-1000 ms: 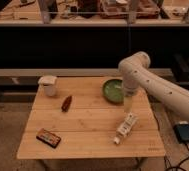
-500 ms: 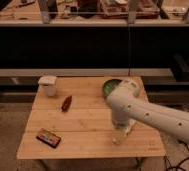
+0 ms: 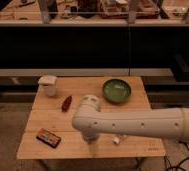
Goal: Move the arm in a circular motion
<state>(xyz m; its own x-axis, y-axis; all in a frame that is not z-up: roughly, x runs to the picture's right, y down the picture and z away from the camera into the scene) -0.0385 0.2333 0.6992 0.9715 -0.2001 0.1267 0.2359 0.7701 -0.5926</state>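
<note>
The cream-white arm (image 3: pixel 138 125) stretches in from the right edge across the front of the wooden table (image 3: pixel 43 112). Its thick tubular segment carries small dark dots and ends in a rounded elbow joint (image 3: pixel 89 116) at centre-left. Below the elbow, the gripper (image 3: pixel 92 146) shows as a short tapered pale tip pointing down over the table's front part. It holds nothing that I can see.
On the table are a white cup (image 3: pixel 48 85) at the back left, a green bowl (image 3: pixel 117 91) at the back right, a small reddish-brown item (image 3: pixel 66 103) and a dark snack packet (image 3: pixel 48 138) at the front left. A small white object (image 3: pixel 117 140) peeks out under the arm. Dark shelving stands behind.
The arm has swung left and lower across the view. Its elbow went from the table's back right to the front centre-left. It now covers most of the small white object.
</note>
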